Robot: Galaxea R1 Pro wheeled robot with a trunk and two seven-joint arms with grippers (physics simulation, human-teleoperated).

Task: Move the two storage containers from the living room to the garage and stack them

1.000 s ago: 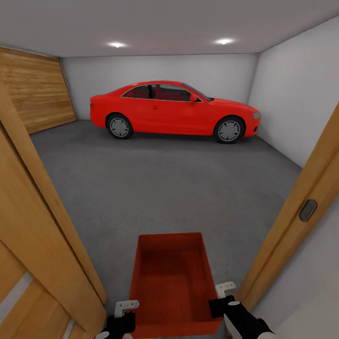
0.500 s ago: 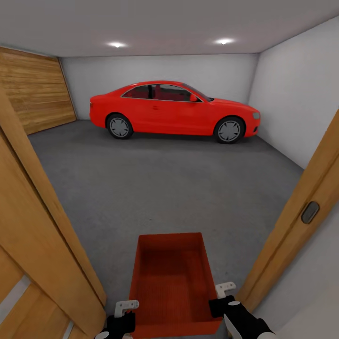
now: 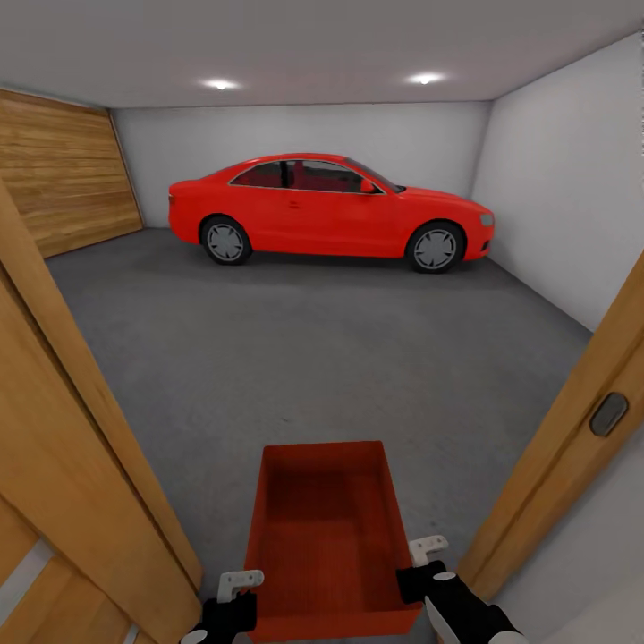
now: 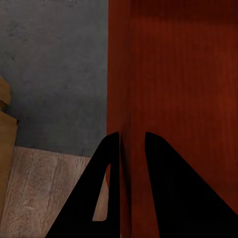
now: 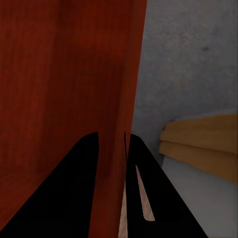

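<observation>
In the head view, an orange-red storage container (image 3: 326, 537) is carried low and centred between the two arms, its open top facing up and its far end reaching over the dark grey concrete floor (image 3: 304, 358) of the garage. The left gripper (image 3: 234, 590) grips the container's left wall and the right gripper (image 3: 422, 556) its right wall. Wooden door frame posts stand on both sides, the left one (image 3: 80, 429) and the right one (image 3: 572, 447), which bears a small grey latch plate (image 3: 608, 413). Beyond them a red car (image 3: 331, 210) is parked against the pale back wall, and a wide wooden panel door (image 3: 67, 174) lines the left side. Compared with the earlier pictures, both door posts have slid outward toward the picture's edges and the latch plate sits lower, so the camera has advanced through the doorway; the container keeps the same place between the grippers.

In the left wrist view, the left gripper's two dark fingers (image 4: 106, 193) pinch the container's thin wall (image 4: 124, 99), with concrete and a strip of light wood plank flooring (image 4: 49, 183) beneath.

In the right wrist view, the right gripper's fingers (image 5: 79, 193) likewise clamp the opposite wall (image 5: 131, 74), over concrete and a wooden door frame edge (image 5: 203, 139).
</observation>
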